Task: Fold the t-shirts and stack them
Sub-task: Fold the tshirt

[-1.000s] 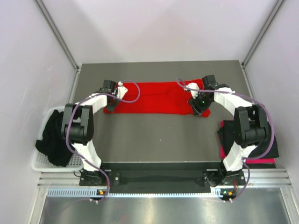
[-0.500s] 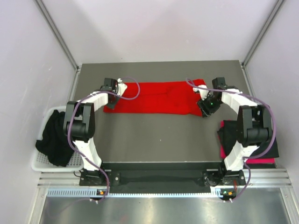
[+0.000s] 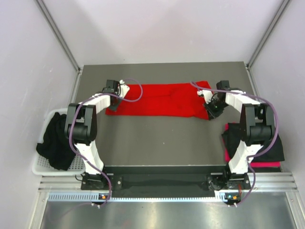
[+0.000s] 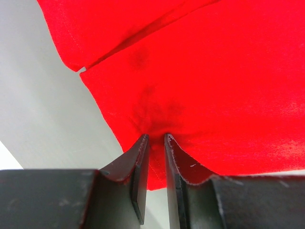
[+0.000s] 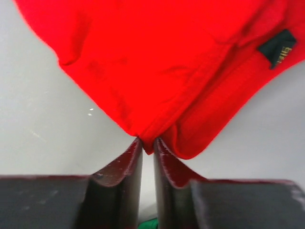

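Here the bright red short-sleeved cotton t-shirt (image 3: pixel 159 99) lies as a long band across the upper middle of the grey table (image 3: pixel 162 138), already doubled lengthwise, so the step in hand is judged to be tensioning the band before its next fold.

The left claw (image 3: pixel 116 94) sits at the band's left end. In the left wrist view its jaws are nearly together on a pucker of red cloth at lower centre (image 4: pixel 155 139), with creases radiating from the pinch. The right claw (image 3: pixel 210 107) holds the lower right corner. In the right wrist view the jaws close on a point of layered hem (image 5: pixel 147 142), with a small black sewn label (image 5: pixel 279 47) at upper right. Holding opposite ends lets the arms pull the cloth flat and keep the layers aligned.

Outward, dark shirts hang from the white plastic mesh basket (image 3: pixel 42 167) at lower left. A black folded shirt (image 3: pixel 233 138) rests on a pinkish-red folded shirt (image 3: pixel 262 164) at lower right, seemingly the stack.

Compared with a second ago, the right claw has shifted right to the corner, and its elbow has swung outward. The left claw has barely moved. Over the last half second the right claw has closed on the corner.
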Controlling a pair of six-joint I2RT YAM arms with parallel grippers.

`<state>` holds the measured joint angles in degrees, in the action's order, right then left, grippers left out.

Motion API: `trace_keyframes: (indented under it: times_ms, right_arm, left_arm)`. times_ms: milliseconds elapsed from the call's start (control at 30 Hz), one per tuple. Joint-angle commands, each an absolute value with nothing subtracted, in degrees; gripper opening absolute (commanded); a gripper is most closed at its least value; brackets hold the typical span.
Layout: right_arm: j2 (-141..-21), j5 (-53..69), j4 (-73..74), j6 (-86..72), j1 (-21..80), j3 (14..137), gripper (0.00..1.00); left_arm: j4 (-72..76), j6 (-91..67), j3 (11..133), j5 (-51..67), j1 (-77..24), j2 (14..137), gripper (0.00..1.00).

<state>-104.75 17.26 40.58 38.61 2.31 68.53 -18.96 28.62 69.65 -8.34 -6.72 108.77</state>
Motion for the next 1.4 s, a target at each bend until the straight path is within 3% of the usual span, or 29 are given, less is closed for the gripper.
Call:
trace_keyframes:
  times_ms: [0,600,767,833,1033,1367]
  right_arm:
    - [-107.3,14.5,41.3,38.1,0.5,69.0,0.12]
    - [-106.3,11.5,41.7,38.0,-2.8,71.2,0.11]
    - [-105.4,12.4,42.1,37.5,-2.9,71.4,0.11]
    - [-105.4,13.1,42.2,37.2,-2.9,71.7,0.12]
    - [-106.4,14.8,43.0,36.1,-2.9,72.9,0.12]
    - [-107.1,15.0,43.7,36.1,-2.8,74.1,0.12]
  left_arm:
    - [-17.8,28.9,69.0,-9.5,-5.6,110.4,0.24]
    - [-18.7,29.1,67.8,-6.9,-4.2,105.6,0.24]
    - [-21.3,32.4,66.2,8.1,-4.5,93.6,0.36]
    - [-21.8,34.4,65.5,8.9,-4.6,90.4,0.38]
    - [-36.6,45.0,67.4,5.3,-4.4,94.7,0.39]
    - [-35.9,52.8,65.4,1.9,-4.4,98.8,0.42]
